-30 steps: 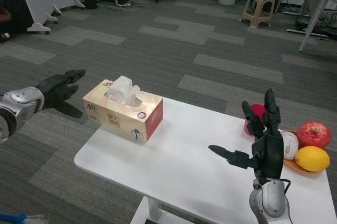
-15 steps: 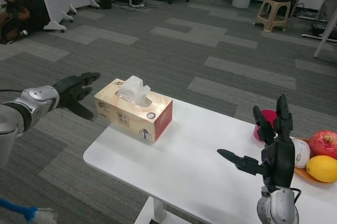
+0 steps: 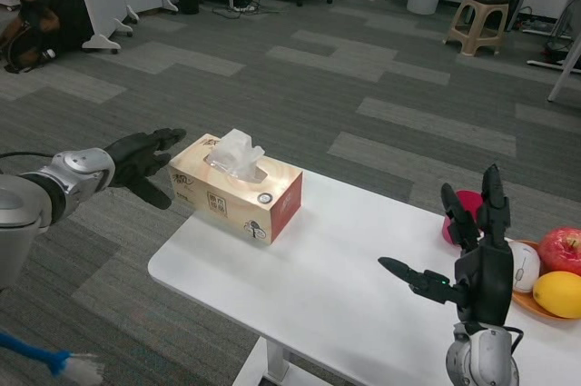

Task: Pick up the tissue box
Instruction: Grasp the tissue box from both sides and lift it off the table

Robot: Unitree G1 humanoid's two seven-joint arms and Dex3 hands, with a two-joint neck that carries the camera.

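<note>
The tissue box [image 3: 238, 188] lies near the far left corner of the white table [image 3: 336, 286], one short end toward that edge, with a white tissue [image 3: 235, 152] standing up out of the slot on top. It is tan on top and along the long side, with a red panel on the short end that faces the middle of the table. The left hand [image 3: 142, 160] reaches in from beyond the table's left edge, just beside the box's outer short end; its fingers are spread and hold nothing, and the fingertips [image 3: 175, 134] come very near the box's upper corner, though whether they touch it cannot be told. The right hand [image 3: 467, 263] stands upright over the table well apart from the box, toward the near right corner, fingers pointing up and thumb stuck out toward the box, also spread and holding nothing. Behind that hand, farther from the box, is a red cup [image 3: 463, 213], mostly hidden, and at the table's right edge an orange plate [image 3: 526, 293] carrying a red apple [image 3: 560, 251], a lemon [image 3: 557, 294] and a white computer mouse
</note>
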